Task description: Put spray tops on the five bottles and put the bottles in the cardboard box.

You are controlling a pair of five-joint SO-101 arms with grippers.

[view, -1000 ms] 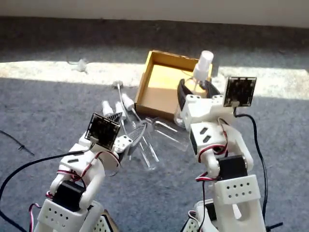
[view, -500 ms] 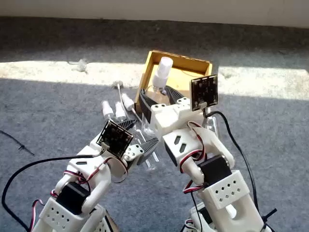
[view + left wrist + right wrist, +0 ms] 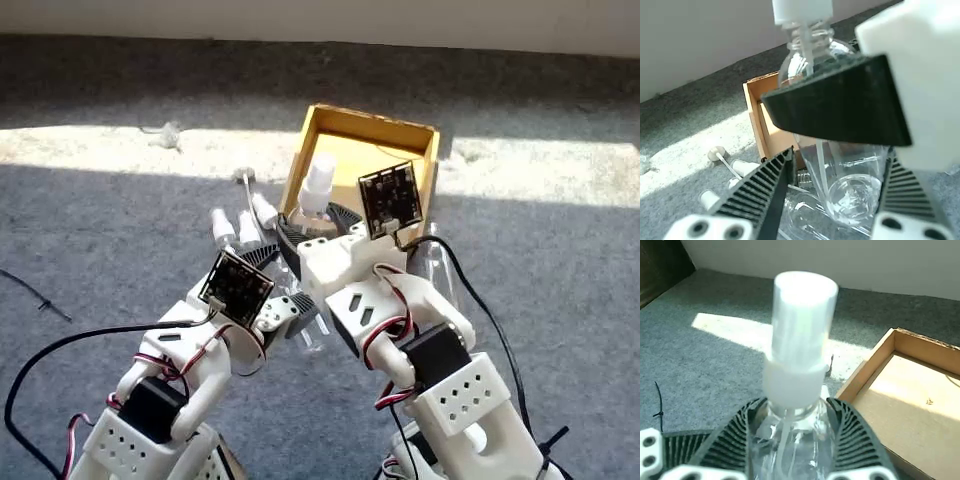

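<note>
The bottle (image 3: 303,215) stands upright in the air just off the near left corner of the cardboard box (image 3: 370,125), its white spray top (image 3: 320,175) on the neck and, as far as the right wrist view shows, sitting straight. The right gripper (image 3: 315,222) is clamped on the bottle's shoulder, one ribbed finger on either side just under the collar. The left gripper (image 3: 285,285) sits lower with its jaws apart, and in its own view the bottle's lower body lies between them without either finger pressing it.

If the left gripper is meant to steady the base, it should close low on the body and only lightly, as clear thin walls like these probably flex and slip. The right gripper's hold should not loosen until that second hold is firm. Going to the box, the base needs lifting over the near wall before lowering inside. Loose spray tops (image 3: 240,222) and another bottle (image 3: 802,207) lie on the carpet (image 3: 100,260) just below, so any descent outside the box risks knocking them.
</note>
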